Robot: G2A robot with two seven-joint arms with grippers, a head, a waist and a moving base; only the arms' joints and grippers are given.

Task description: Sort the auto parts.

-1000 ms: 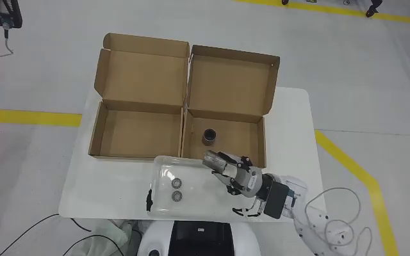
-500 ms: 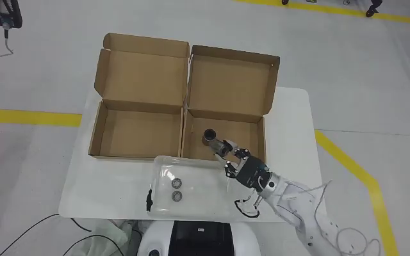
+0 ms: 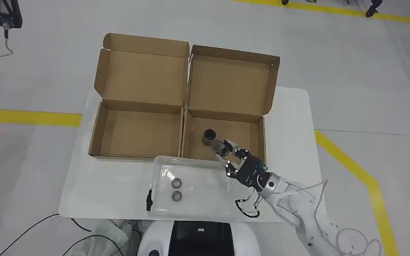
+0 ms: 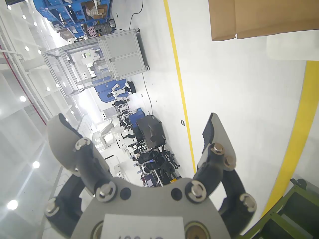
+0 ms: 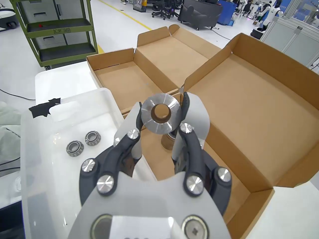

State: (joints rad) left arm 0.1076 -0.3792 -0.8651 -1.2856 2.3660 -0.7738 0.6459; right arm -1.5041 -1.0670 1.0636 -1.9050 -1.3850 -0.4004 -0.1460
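In the top view, my right gripper (image 3: pixel 222 150) hung over the near part of the right cardboard box (image 3: pixel 253 137), its fingers pinching a steel bushing (image 3: pixel 220 147). A brown bushing (image 3: pixel 209 136) stood on that box's floor just beside my fingertips. That closeness was my worry. Released there, I judged, the steel bushing could land on or against the brown bushing and bounce, roll or knock it over. It could also clip the box's front wall, since I was near it. Two bearings (image 3: pixel 177 184) lay in the clear tray (image 3: pixel 160 168), and the left cardboard box (image 3: pixel 138 131) held nothing that I could see.

In the left wrist view, my left gripper (image 4: pixel 135 125) was spread wide with nothing between the fingers. It pointed out over the floor, with an edge of cardboard nearby.

In the right wrist view, the steel bushing sat right at my fingertips (image 5: pixel 137 119), one pad on either side of its rim and its flat, bored face turned towards the wrist. The hold looked shallow to me. With so little pad on smooth metal, I judged the part might twist or slip out if I jolted. The brown bushing stood beyond it, partly hidden by it. The two bearings lay well apart from my fingers, in the tray.
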